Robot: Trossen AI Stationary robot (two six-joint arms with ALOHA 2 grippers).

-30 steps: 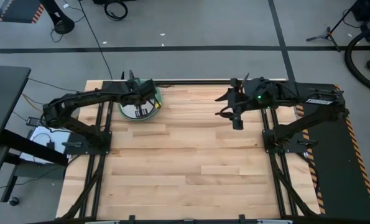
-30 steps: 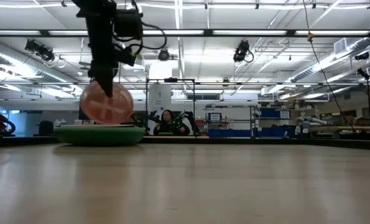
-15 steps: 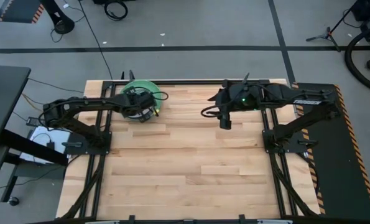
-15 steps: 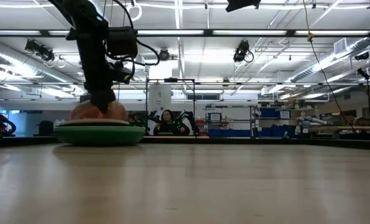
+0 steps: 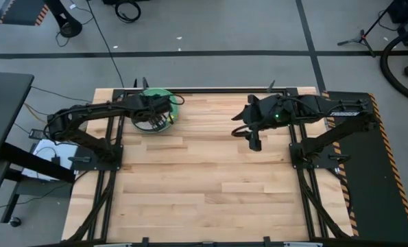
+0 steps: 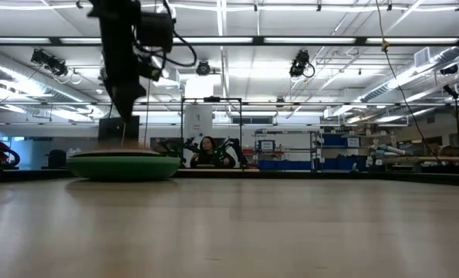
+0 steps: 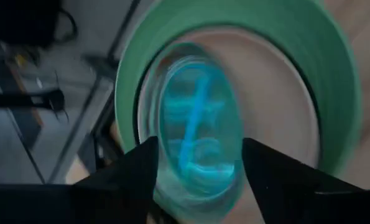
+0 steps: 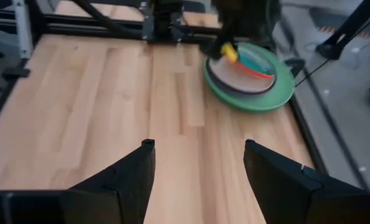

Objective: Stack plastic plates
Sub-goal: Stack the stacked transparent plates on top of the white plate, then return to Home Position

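Stacked at the far left corner of the wooden table (image 5: pixel 210 185): the plastic plates (image 5: pixel 156 113), nested inside a large green plate (image 8: pixel 278 94) with smaller ones lying in it. Hovering directly above that stack, the left gripper (image 5: pixel 157 115), fingers spread wide and holding nothing. Framed between those two dark fingers (image 7: pixel 119 177) in the left wrist view, a small translucent plate (image 7: pixel 197 134) showing bluish, resting inside the wide green rim. Seen from the right wrist view, an orange edge (image 8: pixel 259 71) and a pale plate (image 8: pixel 231 78) lying tilted within the green one, the left arm's dark body standing over them. At table height, the green plate a low dome on the boards, the left gripper hanging just above it with a clear gap between. Well apart from the stack, over the far middle of the table, the right gripper (image 5: pixel 254 140), jaws set wide open and empty, bare boards below and ahead of it. Beyond the table's far edge in the low view, a seated person (image 6: pixel 207 152) in the room behind.
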